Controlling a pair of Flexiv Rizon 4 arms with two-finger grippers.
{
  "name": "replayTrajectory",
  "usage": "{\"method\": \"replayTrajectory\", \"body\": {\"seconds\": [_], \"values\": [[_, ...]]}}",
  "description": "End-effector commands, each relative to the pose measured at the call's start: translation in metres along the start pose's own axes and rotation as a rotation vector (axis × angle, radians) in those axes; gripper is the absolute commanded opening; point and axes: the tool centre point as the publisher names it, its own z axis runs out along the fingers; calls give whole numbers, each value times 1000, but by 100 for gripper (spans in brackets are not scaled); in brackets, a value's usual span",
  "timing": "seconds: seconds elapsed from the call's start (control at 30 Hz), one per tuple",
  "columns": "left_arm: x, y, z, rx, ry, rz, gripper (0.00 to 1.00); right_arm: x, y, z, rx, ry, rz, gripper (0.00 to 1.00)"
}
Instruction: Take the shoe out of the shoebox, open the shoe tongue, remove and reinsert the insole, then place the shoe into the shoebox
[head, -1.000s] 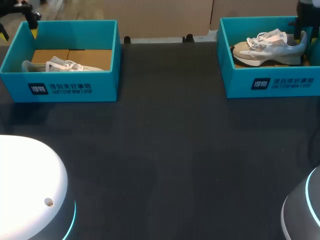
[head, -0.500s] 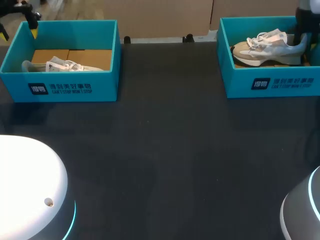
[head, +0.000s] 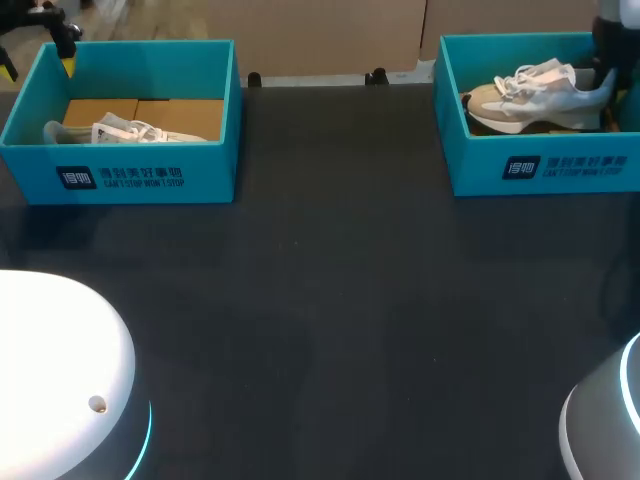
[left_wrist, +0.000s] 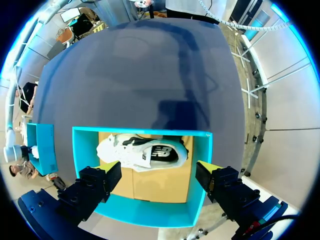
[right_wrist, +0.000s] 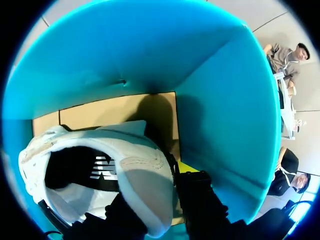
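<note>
Shoe (head: 535, 92) still rests inside far-right shoebox (head: 545, 170). Right gripper (right_wrist: 155, 200) clamped across heel collar: light, padded, judged firm enough there. Left gripper (left_wrist: 159, 182) wide open, empty, above far-left shoebox (left_wrist: 202, 150).

Left shoebox (head: 130, 175) and right shoebox (head: 570, 165) each hold a shoe (head: 530, 95).

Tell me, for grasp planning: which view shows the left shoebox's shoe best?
The left wrist view: the shoe shows whole from above inside the left shoebox. The head view shows only its top over the box wall; the right wrist view shows only the other shoe.
</note>
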Motion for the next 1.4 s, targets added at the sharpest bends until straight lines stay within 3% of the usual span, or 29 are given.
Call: {"method": "replayTrajectory", "body": {"seconds": [0.03,0.5,0.97,1.4], "values": [[0,0,0,1,3,1,100,3,6,0,40,-3,1,0],[0,0,0,1,3,1,100,-6,-16,-45,19,7,37,0],[0,0,0,1,3,1,100,-14,-42,-138,-70,-20,85,0],[0,0,0,1,3,1,100,-19,-62,-206,-130,-58,97,0]]}}
